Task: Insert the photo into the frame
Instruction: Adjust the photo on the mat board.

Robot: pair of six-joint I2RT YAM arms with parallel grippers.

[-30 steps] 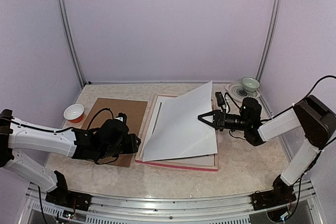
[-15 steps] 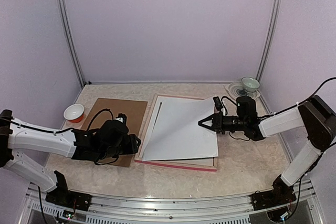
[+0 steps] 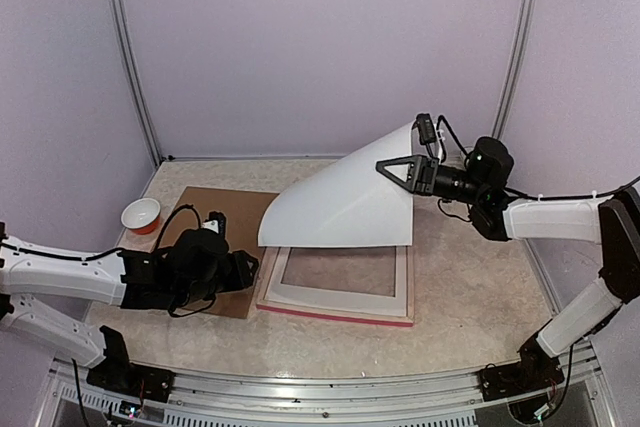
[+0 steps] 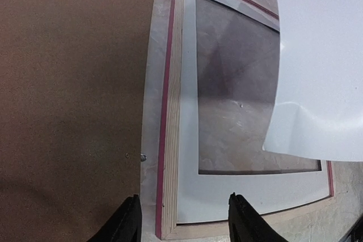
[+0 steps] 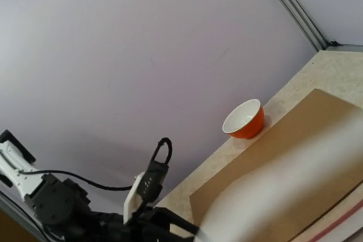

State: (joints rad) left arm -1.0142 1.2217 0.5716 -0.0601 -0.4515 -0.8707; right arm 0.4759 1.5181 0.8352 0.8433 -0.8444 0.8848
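**A:** What is hidden or hard to make out?

**B:** The printed side of the photo (image 3: 340, 209). Only its white back faces the overhead camera. In the right wrist view the sheet is a pale blur in the lower corner, and that pincer's own fingers are out of shot. The sheet covers the far rail of the frame (image 3: 340, 316). I cannot tell whether the sheet's lower edge touches the frame or hangs just above it.

**A:** Who has hold of it?

**B:** The right pincer (image 3: 383, 165). It is closed almost fully and pinches the photo's right edge near the raised corner, above the frame's far right corner. The left pincer (image 4: 183, 199) hangs about half open over the brown board's right edge, beside the frame's left rail, with nothing gripped.

**A:** What borders the frame?

**B:** The brown backing board (image 3: 225, 217) lies flat to the left, just beside the left rail with a thin strip of surface between them. An orange bowl (image 3: 141, 214) sits beyond the board, well apart from the frame. Marbled tabletop (image 3: 470, 307) borders the frame's right and near sides.

**A:** How do the photo and frame lie?

**B:** The frame lies flat with its pale wood back up and pink along the near edge. A white mat (image 4: 244, 199) is seated inside it. The photo is bowed above the frame. Its lower edge runs left to right across the frame's middle, and its right edge rises steeply to the pincer. With that curl I cannot judge its long axis.
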